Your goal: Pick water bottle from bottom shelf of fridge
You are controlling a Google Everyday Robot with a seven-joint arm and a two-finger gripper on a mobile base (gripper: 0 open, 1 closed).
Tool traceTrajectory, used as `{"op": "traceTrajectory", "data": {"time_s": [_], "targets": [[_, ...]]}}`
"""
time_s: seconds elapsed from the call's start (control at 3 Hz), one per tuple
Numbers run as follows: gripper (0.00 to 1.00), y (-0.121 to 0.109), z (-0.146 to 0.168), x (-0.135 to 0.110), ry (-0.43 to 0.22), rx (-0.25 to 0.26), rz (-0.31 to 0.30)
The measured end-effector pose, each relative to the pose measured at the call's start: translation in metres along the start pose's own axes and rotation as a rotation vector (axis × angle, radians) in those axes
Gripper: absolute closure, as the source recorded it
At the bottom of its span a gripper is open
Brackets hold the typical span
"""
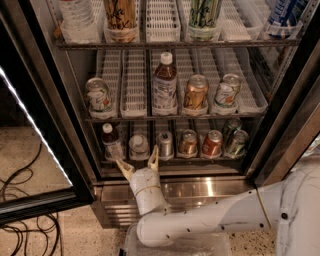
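No text, brand or number can be read with certainty. Script lettering is seen on 2 cans of the top rack, the tan can (120,15) and the green can (204,14), but it cannot be made out. The gripper (139,164) is held, fingers spread, just before the bottom shelf (200,160).

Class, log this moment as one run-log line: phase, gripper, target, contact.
phase: pre-grasp | gripper: open, at front rail of bottom shelf | target: water bottle, upright, just behind gripper | contact: none visible
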State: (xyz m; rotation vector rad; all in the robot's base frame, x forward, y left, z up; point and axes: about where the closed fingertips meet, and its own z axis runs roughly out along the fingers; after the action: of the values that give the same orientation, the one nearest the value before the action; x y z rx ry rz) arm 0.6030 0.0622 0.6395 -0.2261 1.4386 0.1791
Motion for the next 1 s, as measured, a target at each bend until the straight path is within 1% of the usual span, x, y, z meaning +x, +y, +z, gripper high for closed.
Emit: {"op": "traceTrajectory", "data": {"time_s": [0.67,1.0], "targets": [[0.24,-0.0004,0.0017,0.0011,-0.007,0.016,0.002],[0.25,-0.0005,0.0044,0.0006,-0.018,0.025,0.002]]}}
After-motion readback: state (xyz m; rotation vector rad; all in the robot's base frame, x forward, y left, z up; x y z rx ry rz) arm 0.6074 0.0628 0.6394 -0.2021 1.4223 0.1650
